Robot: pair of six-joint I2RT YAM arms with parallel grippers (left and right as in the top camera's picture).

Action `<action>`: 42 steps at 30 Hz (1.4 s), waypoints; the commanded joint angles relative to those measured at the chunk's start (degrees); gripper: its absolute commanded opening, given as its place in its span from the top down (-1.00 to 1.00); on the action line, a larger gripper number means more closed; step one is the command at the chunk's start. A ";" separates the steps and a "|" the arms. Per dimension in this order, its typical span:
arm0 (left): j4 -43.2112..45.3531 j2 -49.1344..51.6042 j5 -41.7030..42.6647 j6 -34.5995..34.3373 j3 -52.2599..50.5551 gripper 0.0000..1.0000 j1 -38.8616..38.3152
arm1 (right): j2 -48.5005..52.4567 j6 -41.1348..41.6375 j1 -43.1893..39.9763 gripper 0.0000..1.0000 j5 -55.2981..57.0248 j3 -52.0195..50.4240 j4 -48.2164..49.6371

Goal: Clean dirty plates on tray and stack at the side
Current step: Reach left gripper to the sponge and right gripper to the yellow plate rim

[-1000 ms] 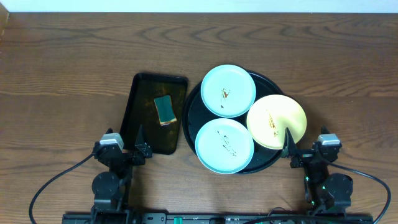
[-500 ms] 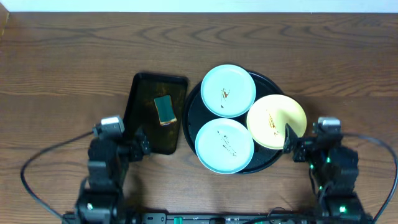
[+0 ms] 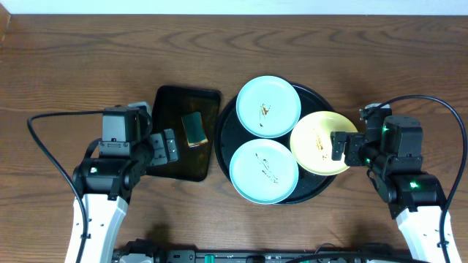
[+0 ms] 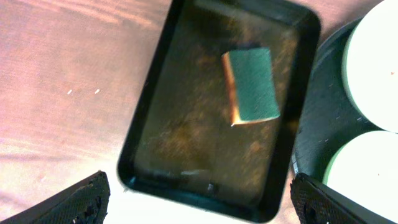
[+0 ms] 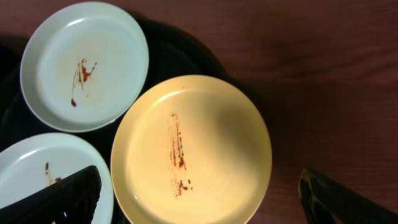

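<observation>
Three smeared plates sit on the round black tray (image 3: 228, 124): a mint one at the back (image 3: 268, 107), a mint one at the front (image 3: 264, 171) and a yellow one (image 3: 322, 140) on the right rim. In the right wrist view the yellow plate (image 5: 191, 149) lies between my open right fingers (image 5: 205, 202), with the back mint plate (image 5: 85, 65) and the front mint plate (image 5: 37, 174) to its left. My right gripper (image 3: 341, 145) hovers over the yellow plate's right edge. My left gripper (image 3: 167, 147) is open and empty above the rectangular tray.
A small rectangular black tray (image 3: 172, 164) left of the round tray holds a green and yellow sponge (image 3: 194, 129); both show in the left wrist view, the tray (image 4: 149, 134) and the sponge (image 4: 250, 86). Bare wood tabletop (image 3: 73, 73) surrounds everything.
Both arms have risen from the front edge and moved inward: the left over the rectangular tray, the right over the yellow plate. Plates and sponge have not moved.
</observation>
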 commanded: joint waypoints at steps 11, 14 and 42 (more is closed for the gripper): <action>9.27 12.79 3.04 0.48 7.02 -0.84 -0.02 | 1.03 2.67 -1.64 -0.97 5.55 1.36 1.27; 9.75 17.99 3.28 -0.28 7.67 -0.83 -0.09 | 2.16 2.86 -1.64 -0.97 5.55 1.33 1.20; 20.28 42.45 -1.14 -10.29 7.65 -0.45 -11.23 | 3.26 2.84 -1.64 -0.95 5.57 1.33 0.96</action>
